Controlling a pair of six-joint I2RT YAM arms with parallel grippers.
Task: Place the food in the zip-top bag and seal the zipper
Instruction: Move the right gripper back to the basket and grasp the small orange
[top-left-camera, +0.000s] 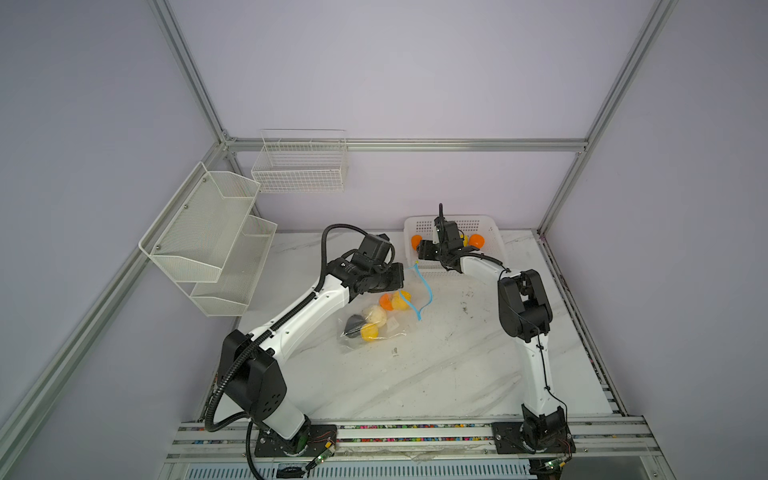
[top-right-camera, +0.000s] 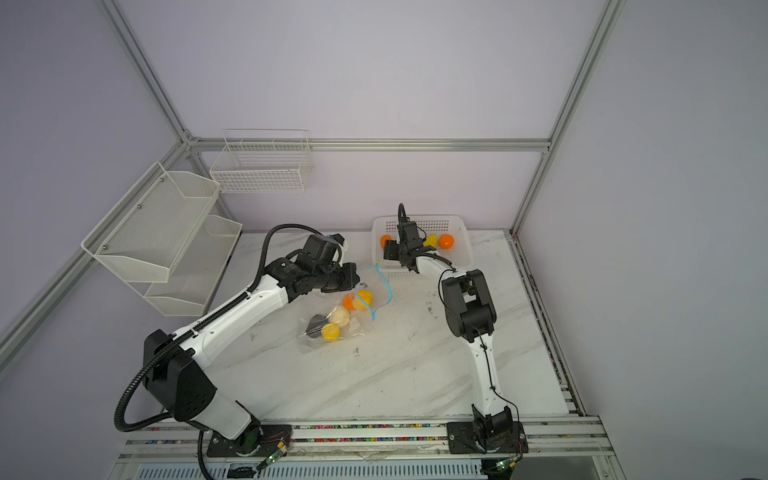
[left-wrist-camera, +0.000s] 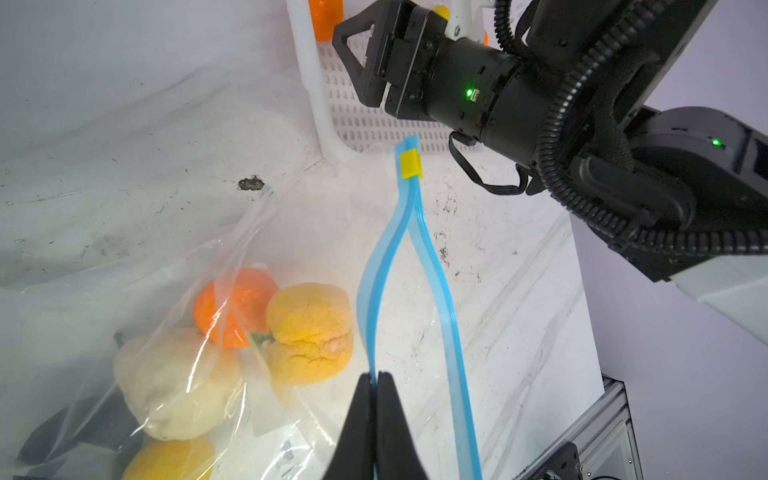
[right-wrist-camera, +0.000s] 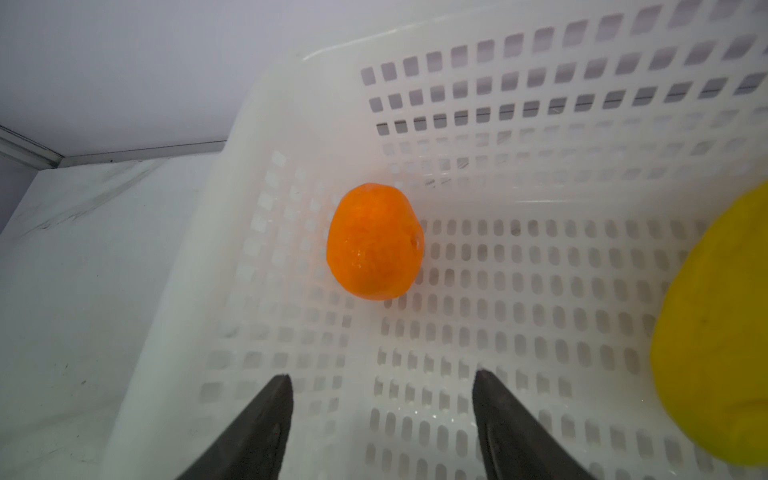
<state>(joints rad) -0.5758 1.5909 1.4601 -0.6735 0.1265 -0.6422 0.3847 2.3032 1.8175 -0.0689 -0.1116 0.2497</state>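
the bag (top-left-camera: 376, 332) lay on the table (top-left-camera: 457, 374) between the two arms, just in front of the basket (top-left-camera: 473, 224). its closed end pointed toward the near left, its mouth toward the right arm. the zipper (top-left-camera: 429, 291) ran along that mouth, its long axis going from the near side toward the basket's front corner, with the yellow slider (left-wrist-camera: 410, 163) at the far end, just beside the basket. the mouth gaped: in the left wrist view the two blue strips met at the slider and spread apart away from it. the left gripper (left-wrist-camera: 376, 380) was clenched on the strip nearer the food; the other strip ran free beside it. inside the bag sat an orange ball (left-wrist-camera: 237, 303), a yellow fruit (left-wrist-camera: 309, 332), a cream bulb (left-wrist-camera: 174, 382), a dark lump (left-wrist-camera: 75, 432) and a second yellow fruit (left-wrist-camera: 170, 459). the right gripper (right-wrist-camera: 382, 376) hung over the basket, jaws spread wide, holding nothing. a loose orange ball (right-wrist-camera: 374, 245) lay on the basket floor beyond the jaws, apart from them, with a loose yellow fruit (right-wrist-camera: 715, 332) off to one side.
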